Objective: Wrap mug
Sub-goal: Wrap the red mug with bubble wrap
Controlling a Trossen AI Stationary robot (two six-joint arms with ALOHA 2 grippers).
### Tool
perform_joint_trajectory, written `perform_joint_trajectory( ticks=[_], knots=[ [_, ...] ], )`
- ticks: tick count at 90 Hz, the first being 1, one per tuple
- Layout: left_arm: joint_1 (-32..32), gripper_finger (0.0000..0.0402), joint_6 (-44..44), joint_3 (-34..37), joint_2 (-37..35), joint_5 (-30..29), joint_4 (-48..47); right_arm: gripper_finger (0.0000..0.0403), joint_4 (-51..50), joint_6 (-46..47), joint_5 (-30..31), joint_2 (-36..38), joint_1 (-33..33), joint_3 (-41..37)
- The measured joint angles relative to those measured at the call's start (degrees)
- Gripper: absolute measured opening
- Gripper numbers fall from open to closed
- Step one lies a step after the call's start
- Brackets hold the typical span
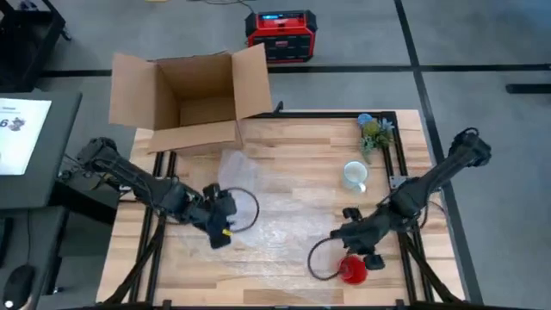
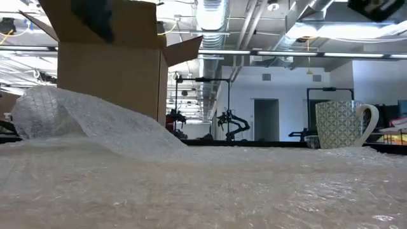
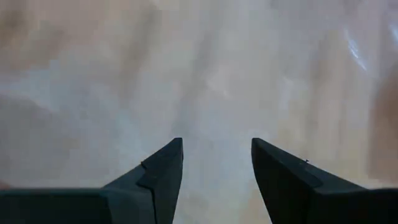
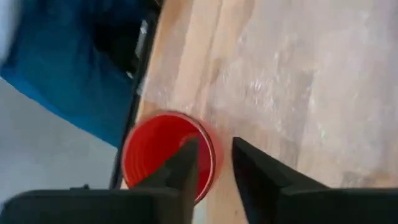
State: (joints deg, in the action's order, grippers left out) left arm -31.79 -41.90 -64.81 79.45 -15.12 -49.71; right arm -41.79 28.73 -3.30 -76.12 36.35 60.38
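Cardboard box (image 1: pixel 194 99): open, flaps up, at the table's far left corner; in the low view it stands behind the raised fold of wrap.
Left gripper (image 1: pixel 222 237): low over the near-left part of the bubble wrap (image 1: pixel 275 220); fingers (image 3: pixel 163 171) apart, nothing between them, wrap directly beneath in the left wrist view.
Bubble wrap: clear sheet spread across the middle of the table (image 1: pixel 293 146); its far-left edge is bunched up into a hump near the box, the rest lies flat.
Mug (image 1: pixel 354 176): white with a patterned side, upright on the table at the right, handle toward the near edge; just past the wrap's right edge, or on it, I cannot tell which. Well apart from the left gripper, nearer the right arm, touching neither.
Right gripper (image 1: pixel 355 256): near-right of the table, at a red cup (image 1: pixel 353 269); fingers (image 4: pixel 186 163) slightly parted, both above the cup.
Plant (image 1: pixel 375 133): small green-and-blue sprig at the far right, just beyond the mug.
Red case (image 1: pixel 281 36): on the floor behind the table.
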Motion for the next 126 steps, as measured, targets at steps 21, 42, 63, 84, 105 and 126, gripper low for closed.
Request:
perform_joint_trajectory(
  ticks=[21,42,63,84,105,126],
  knots=[
    [-7.2,0.0149,-8.4,14.7,7.2,6.9,31.2,0.0188,0.2,1.8,0.2,-2.8,-0.2,0.0],
    [-5.7,0.0078,-13.9,19.2,15.1,-4.9,29.9,0.0176,-0.2,1.4,0.3,-2.9,-1.3,3.6],
    [-11.6,0.0005,-16.5,18.8,19.0,6.4,36.1,0.0157,-2.3,-0.1,0.4,-2.9,-1.4,5.3],
    [-19.9,0.0004,-26.8,19.2,14.7,7.6,30.8,0.0152,-5.7,-0.3,0.5,-3.2,-1.6,5.3],
    [-19.5,0.0000,-25.3,17.3,8.7,-0.6,31.8,0.0152,-5.8,-1.6,0.5,-3.8,-1.8,5.2],
    [-13.3,0.0000,-22.4,17.4,7.0,-1.5,19.2,0.0152,-5.8,-2.3,0.6,-3.8,-2.4,5.2]
  ],
)
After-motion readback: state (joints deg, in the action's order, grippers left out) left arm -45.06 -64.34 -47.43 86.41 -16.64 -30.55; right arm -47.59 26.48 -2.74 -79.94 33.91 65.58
